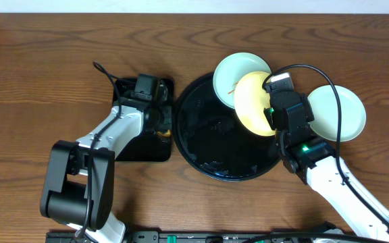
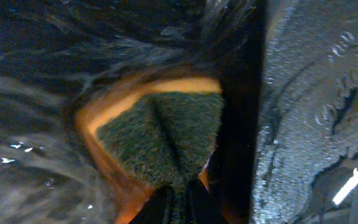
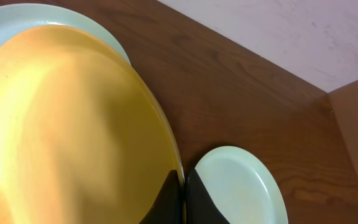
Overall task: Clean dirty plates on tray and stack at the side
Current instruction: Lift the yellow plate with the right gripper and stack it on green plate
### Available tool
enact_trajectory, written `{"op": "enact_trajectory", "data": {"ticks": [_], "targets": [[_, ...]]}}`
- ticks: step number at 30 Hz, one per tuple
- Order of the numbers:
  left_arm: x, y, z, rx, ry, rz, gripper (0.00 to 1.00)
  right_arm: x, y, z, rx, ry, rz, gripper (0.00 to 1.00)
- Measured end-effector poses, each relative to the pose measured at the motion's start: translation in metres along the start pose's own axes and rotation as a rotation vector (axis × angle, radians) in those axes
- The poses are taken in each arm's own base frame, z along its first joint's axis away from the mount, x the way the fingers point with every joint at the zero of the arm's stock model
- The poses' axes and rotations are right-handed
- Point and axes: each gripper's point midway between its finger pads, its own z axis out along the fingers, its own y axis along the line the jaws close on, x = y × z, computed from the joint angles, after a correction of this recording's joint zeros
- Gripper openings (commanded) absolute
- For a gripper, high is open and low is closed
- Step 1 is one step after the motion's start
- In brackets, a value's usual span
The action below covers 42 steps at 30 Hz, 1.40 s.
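Right end effector (image 3: 183, 193) grips the tilted yellow plate (image 1: 254, 101) by its rim and should steady it over the tray (image 1: 201, 155) while the left end effector (image 2: 178, 202) lets go of its pinched sponge (image 2: 160, 134) at the small tray.

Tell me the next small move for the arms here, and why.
Probably open the left tool, shut on the sponge at the small rectangular tray. The right tool grips the yellow plate by its rim, tilted above the round tray, so the sponge seems no longer needed.
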Motion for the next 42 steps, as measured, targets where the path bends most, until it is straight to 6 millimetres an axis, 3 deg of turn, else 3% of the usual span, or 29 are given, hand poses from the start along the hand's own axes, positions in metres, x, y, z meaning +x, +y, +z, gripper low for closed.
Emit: {"op": "enact_trajectory", "data": {"ticks": [9, 19, 27, 37, 42], "targets": [[-0.006, 0.007, -0.007, -0.060, -0.035, 0.016, 0.08, 0.000, 0.000, 0.000, 0.000, 0.000, 0.000, 0.01], [-0.034, 0.004, -0.065, -0.102, -0.218, 0.044, 0.13, 0.000, 0.000, 0.000, 0.000, 0.001, 0.000, 0.01], [-0.028, 0.024, -0.068, -0.210, -0.210, 0.001, 0.12, -0.001, 0.000, 0.000, -0.002, -0.006, 0.041, 0.01], [-0.027, 0.031, -0.070, -0.249, -0.212, -0.039, 0.13, -0.050, -0.015, -0.015, 0.005, -0.198, 0.174, 0.01], [-0.026, 0.032, -0.070, -0.251, -0.212, -0.046, 0.13, -0.056, -0.023, -0.024, 0.020, -0.225, 0.156, 0.01]]}}
